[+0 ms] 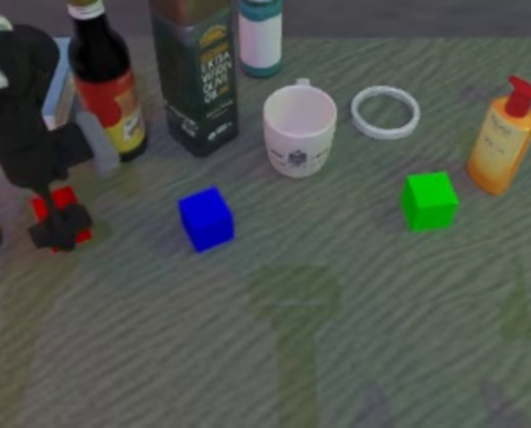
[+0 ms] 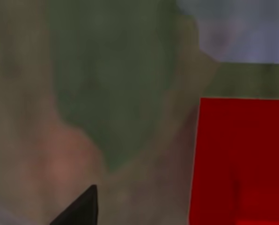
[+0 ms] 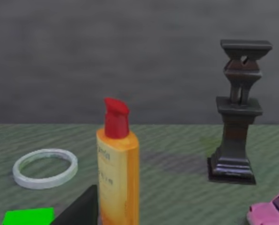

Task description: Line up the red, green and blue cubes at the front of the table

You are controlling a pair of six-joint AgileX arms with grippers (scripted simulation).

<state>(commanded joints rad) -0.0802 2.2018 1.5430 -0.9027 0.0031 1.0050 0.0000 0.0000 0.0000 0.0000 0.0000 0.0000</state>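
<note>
The red cube [image 1: 65, 197] lies at the table's [image 1: 337, 357] left side, mostly covered by my left gripper [image 1: 61, 223], which is down over it with its jaws open. The left wrist view shows the red cube [image 2: 242, 159] close up, a wide gap away from one dark fingertip [image 2: 83, 208]. The blue cube [image 1: 206, 218] sits left of centre and the green cube [image 1: 429, 201] on the right. My right arm is outside the top view. Its wrist view shows one dark fingertip [image 3: 85, 206] beside the green cube [image 3: 28, 216], holding nothing.
A white mug [image 1: 299, 129], a white ring [image 1: 386, 111] and an orange lotion bottle [image 1: 503, 138] stand behind the cubes. A sauce bottle [image 1: 105, 76], an olive oil tin [image 1: 196, 71] and a white bottle [image 1: 260, 36] line the back. A dark statue [image 3: 238, 117] and a pink toy car [image 3: 270, 211] are farther right.
</note>
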